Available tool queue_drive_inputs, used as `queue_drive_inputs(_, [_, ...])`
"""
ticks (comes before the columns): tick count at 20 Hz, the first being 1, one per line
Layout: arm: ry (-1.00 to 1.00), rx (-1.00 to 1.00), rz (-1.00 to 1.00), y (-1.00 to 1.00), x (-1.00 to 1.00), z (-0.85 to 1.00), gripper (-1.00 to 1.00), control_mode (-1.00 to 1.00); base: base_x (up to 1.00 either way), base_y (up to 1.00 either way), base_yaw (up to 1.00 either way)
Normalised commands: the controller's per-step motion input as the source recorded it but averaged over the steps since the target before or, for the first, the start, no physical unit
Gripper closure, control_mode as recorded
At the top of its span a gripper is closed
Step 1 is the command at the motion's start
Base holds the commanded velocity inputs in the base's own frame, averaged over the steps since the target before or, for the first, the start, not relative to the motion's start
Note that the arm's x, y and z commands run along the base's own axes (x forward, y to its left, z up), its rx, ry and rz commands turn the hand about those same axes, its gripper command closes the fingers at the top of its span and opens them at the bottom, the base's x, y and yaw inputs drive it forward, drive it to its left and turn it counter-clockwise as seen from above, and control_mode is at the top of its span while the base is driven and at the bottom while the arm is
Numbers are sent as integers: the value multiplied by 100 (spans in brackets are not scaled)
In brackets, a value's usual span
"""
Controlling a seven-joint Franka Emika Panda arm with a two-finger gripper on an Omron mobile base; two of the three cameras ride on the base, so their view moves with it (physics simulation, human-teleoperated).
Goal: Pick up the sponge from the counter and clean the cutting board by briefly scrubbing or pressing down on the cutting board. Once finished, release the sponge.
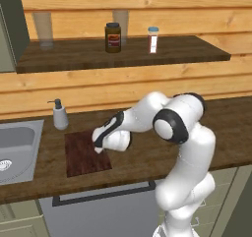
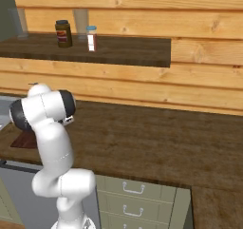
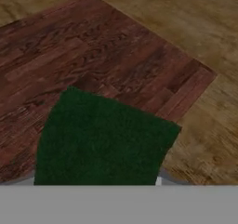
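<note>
The dark green sponge [image 3: 104, 139] sits close in front of the hand camera and covers the fingertips. It hangs low over the near right part of the dark reddish-brown cutting board [image 3: 93, 51]. In the left base view my gripper [image 1: 98, 148] reaches down to the right edge of the cutting board [image 1: 81, 157], shut on the sponge, which the hand hides there. The board lies on the brown wood-grain counter [image 1: 147, 155], right of the sink. A sliver of the cutting board [image 2: 26, 141] shows behind the arm in the right base view.
A steel sink [image 1: 15, 147] is set into the counter at the left. A soap dispenser [image 1: 60, 115] stands just behind the board's far left corner. The dark shelf [image 1: 123, 54] above carries a jar [image 1: 112, 37], a shaker [image 1: 153, 40] and two glasses [image 1: 43, 28].
</note>
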Motion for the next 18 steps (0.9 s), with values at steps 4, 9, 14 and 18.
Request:
queue_drive_inputs(4, [4,0,0,0,100,2,100,-100,0,0,0])
queue_drive_inputs(9, [0,-1,-3,0,90,20,100,-100,0,0,0])
queue_drive_inputs(14, [0,0,-4,-46,-21,53,100,-100,0,0,0])
queue_drive_inputs(18, [0,-5,0,-96,-71,37,100,-100,0,0,0])
